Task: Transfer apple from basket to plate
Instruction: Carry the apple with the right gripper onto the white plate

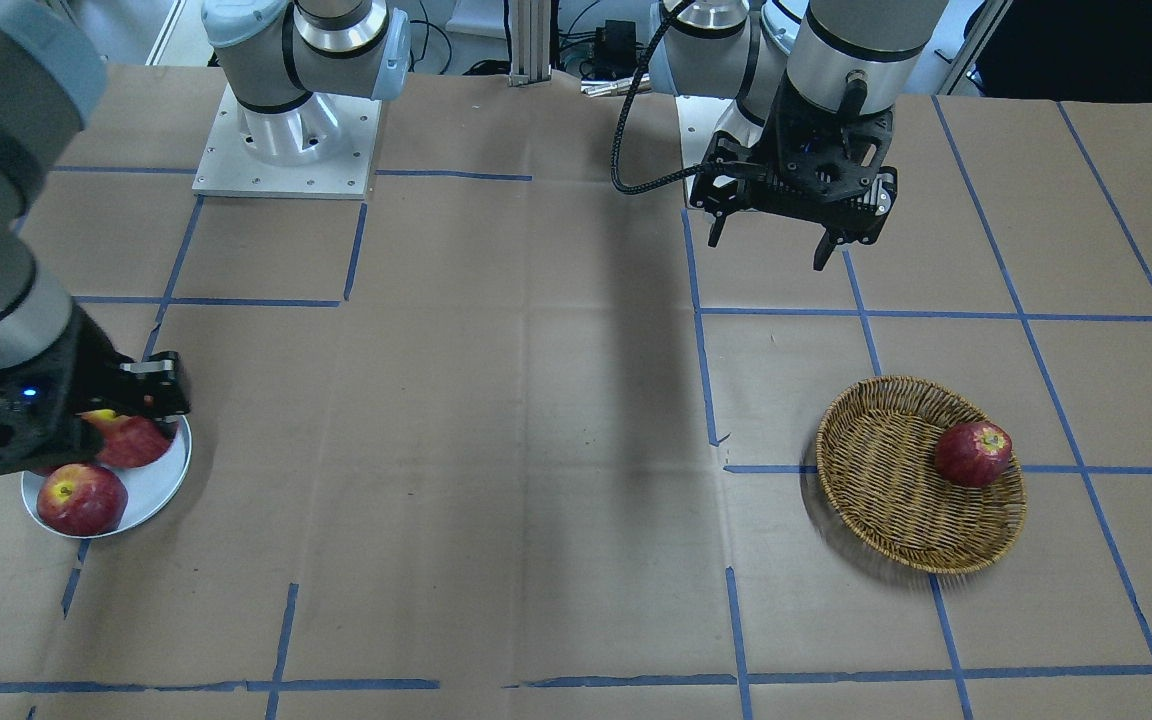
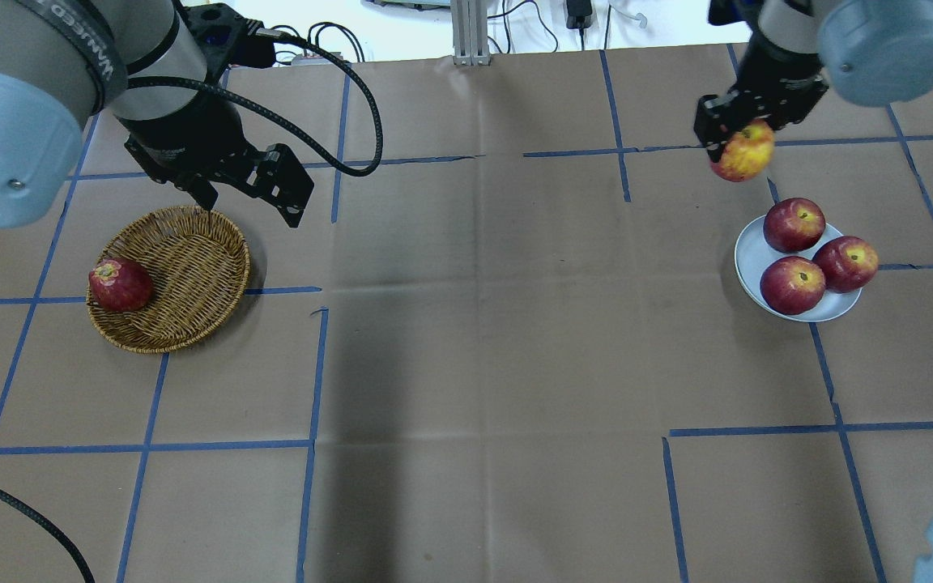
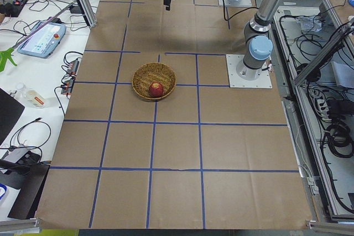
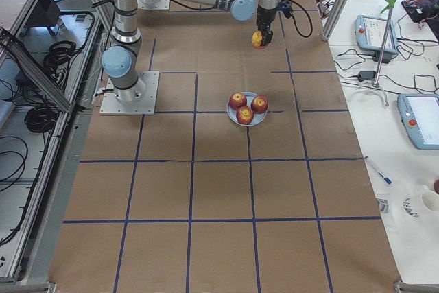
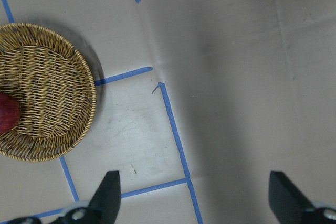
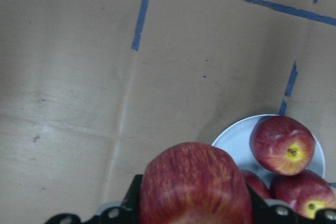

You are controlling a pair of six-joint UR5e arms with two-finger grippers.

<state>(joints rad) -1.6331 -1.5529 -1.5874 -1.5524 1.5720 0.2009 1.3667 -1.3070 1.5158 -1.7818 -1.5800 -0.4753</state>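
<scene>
My right gripper (image 2: 735,144) is shut on the pinkish-red apple with a yellow patch (image 2: 745,152) and holds it in the air just beyond the pale blue-grey plate (image 2: 747,253). The right wrist view shows the apple (image 6: 194,182) between the jaws, with the plate (image 6: 231,139) below it. Three darker red apples (image 2: 794,224) lie on the plate. My left gripper (image 2: 252,204) is open and empty, above the table by the far right rim of the wicker basket (image 2: 187,259). The left wrist view shows the basket (image 5: 52,87).
One deep-red apple (image 2: 120,284) lies at the left side of the basket. Brown paper with blue tape lines (image 2: 317,380) covers the table. The arm bases (image 1: 286,140) stand at the robot's edge of the table.
</scene>
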